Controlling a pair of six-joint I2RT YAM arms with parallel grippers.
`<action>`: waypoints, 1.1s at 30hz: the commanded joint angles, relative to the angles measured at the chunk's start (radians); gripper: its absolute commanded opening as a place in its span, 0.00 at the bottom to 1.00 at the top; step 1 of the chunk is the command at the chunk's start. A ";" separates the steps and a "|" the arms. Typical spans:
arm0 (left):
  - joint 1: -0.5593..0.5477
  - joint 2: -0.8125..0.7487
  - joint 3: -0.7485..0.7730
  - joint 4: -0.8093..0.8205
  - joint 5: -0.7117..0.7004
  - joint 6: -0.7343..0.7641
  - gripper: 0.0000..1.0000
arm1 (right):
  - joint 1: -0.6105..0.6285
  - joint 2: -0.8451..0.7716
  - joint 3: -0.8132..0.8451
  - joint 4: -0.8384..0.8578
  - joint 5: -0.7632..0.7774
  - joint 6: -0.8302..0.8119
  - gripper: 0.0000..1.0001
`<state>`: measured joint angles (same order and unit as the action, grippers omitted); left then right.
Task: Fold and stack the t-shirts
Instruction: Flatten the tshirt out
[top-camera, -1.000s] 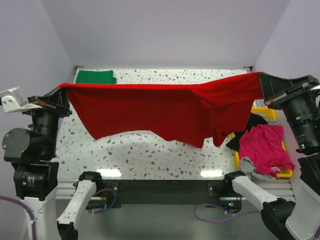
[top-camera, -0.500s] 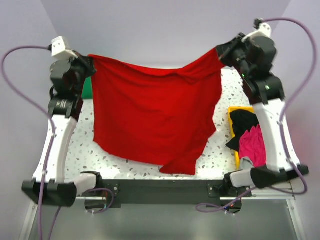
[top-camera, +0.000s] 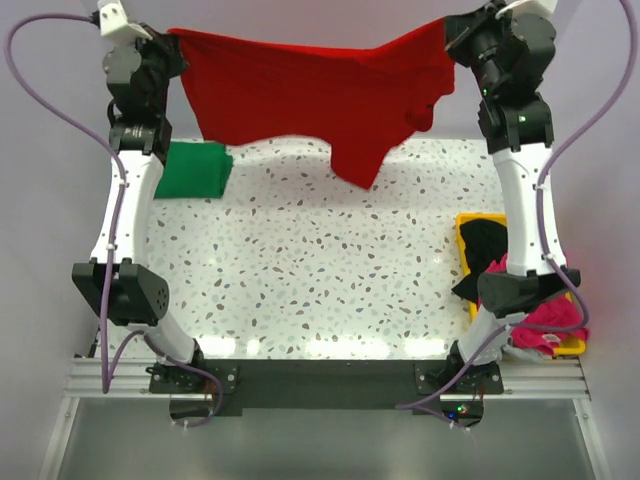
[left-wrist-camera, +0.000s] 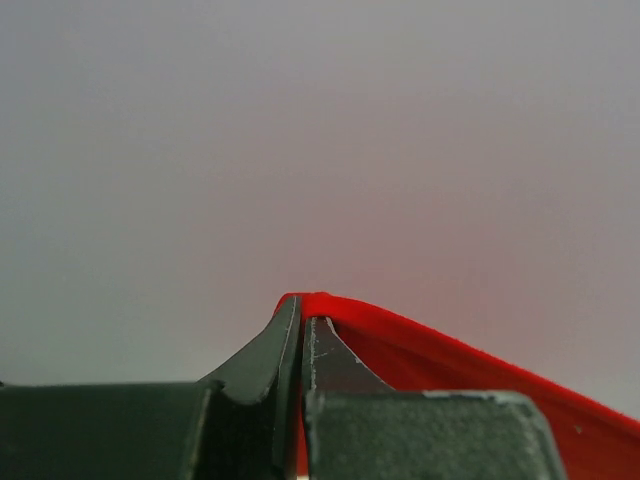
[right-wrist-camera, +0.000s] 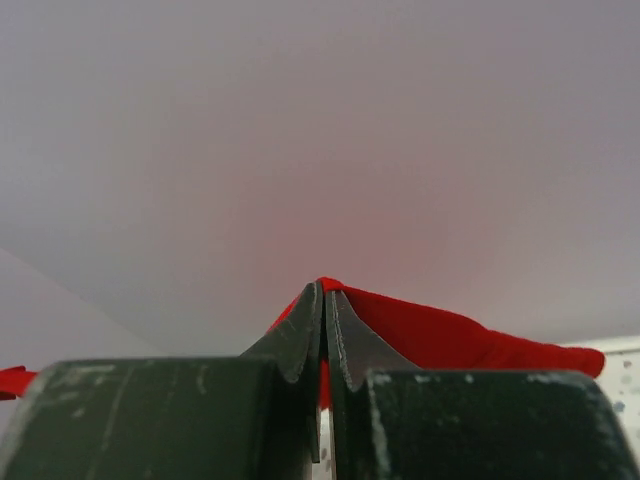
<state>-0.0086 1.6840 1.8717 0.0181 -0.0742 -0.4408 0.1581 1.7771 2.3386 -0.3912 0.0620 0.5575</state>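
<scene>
**Item 1: large bright red cloth t-shirt** (top-camera: 310, 85). It hangs in the air above the far edge of the speckled counter (top-camera: 330, 270), stretched between both arms. Half a second ago it draped over mid-counter; it has since been carried back, and one loose lower corner trails lowest.

**Item 2: left gripper** (left-wrist-camera: 300, 308), clamped on one top corner of the red cloth.

**Item 3: right gripper** (right-wrist-camera: 323, 290), pinched tight on the other top corner.

**Item 4: folded deep green cloth t-shirt** (top-camera: 194, 170), at the far-left corner, now uncovered.

**Status:** the red shirt is shaken out but not laid flat, so folding is judged not yet begun.
</scene>
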 joint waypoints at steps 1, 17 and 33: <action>0.041 -0.044 0.014 0.134 0.008 0.034 0.00 | 0.000 -0.122 -0.072 0.156 0.012 -0.002 0.00; 0.045 -0.397 -1.057 0.143 -0.019 -0.266 0.02 | 0.000 -0.620 -1.333 0.109 -0.028 0.121 0.02; 0.044 -0.579 -1.385 -0.105 -0.128 -0.383 0.44 | -0.002 -0.654 -1.832 0.071 -0.248 0.088 0.55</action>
<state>0.0307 1.2037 0.5072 -0.0269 -0.1154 -0.8043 0.1608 1.1950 0.5442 -0.3252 -0.1234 0.6479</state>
